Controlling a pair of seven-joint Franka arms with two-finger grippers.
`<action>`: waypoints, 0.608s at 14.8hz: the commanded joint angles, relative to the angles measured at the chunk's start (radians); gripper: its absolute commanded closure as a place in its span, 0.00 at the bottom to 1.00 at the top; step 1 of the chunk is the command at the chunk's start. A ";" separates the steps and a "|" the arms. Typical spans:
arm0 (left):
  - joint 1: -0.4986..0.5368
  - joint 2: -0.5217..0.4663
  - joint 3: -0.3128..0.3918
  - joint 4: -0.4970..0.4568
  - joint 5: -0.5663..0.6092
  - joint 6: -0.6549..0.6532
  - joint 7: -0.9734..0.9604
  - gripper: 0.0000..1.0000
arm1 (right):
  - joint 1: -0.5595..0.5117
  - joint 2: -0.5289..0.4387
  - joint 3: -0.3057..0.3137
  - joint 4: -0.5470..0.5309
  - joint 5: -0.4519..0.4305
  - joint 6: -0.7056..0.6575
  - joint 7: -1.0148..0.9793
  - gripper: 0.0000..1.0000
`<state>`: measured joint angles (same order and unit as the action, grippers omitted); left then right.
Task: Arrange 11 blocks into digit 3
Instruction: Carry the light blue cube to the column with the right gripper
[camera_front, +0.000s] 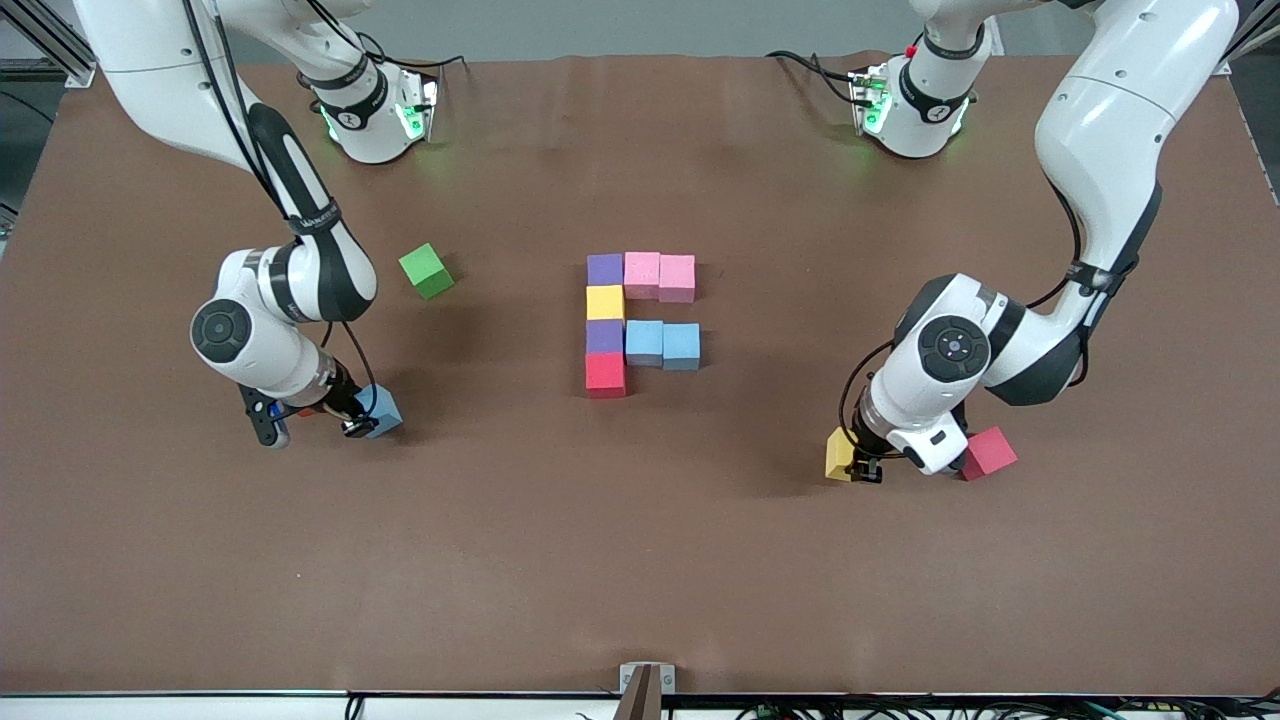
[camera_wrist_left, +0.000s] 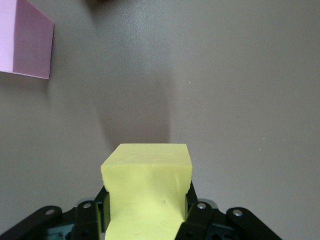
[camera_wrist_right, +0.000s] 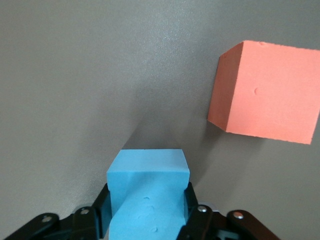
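Sitting mid-surface is the half-built figure: a column of four blocks, purple (camera_front: 604, 268), yellow (camera_front: 604, 302), purple (camera_front: 604, 336) and red (camera_front: 605, 374) going toward the front camera. Two pink blocks (camera_front: 659, 275) branch off the top purple one toward the left arm's end, and two light blue blocks (camera_front: 662, 343) branch off the lower purple one the same way. All of them are matte foam cubes with soft edges, packed touching.

The left claw (camera_front: 866, 468) is down low at the left arm's end of the surface, elbow bent, fingers clamped on a yellow block (camera_wrist_left: 146, 195), and you can see the foam dent a bit between the pads. A loose red block (camera_front: 989, 452) lies just beside it.

The right claw (camera_front: 358, 420) is low at the right arm's end, wrist folded under, fingers pressed against both sides of a light blue block (camera_wrist_right: 147, 197). An orange cube (camera_wrist_right: 265, 92) sits near it in the wrist view.

A green cube (camera_front: 426, 271) sits alone on the brown surface (camera_front: 640, 560), between the right arm's base and the figure.
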<state>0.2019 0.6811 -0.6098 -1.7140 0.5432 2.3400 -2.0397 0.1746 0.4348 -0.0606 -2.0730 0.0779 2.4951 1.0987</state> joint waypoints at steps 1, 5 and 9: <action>-0.007 0.009 -0.002 0.016 -0.014 -0.014 0.006 0.58 | 0.041 -0.001 -0.001 -0.001 0.016 -0.004 -0.006 0.98; -0.009 0.009 -0.001 0.016 -0.014 -0.014 0.001 0.58 | 0.100 -0.001 0.004 0.025 0.014 -0.013 -0.124 1.00; -0.009 0.009 -0.001 0.016 -0.014 -0.014 -0.002 0.58 | 0.187 0.007 0.005 0.114 0.013 -0.077 -0.327 1.00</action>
<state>0.1982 0.6834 -0.6100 -1.7140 0.5432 2.3400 -2.0397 0.3248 0.4350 -0.0491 -2.0093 0.0777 2.4542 0.8796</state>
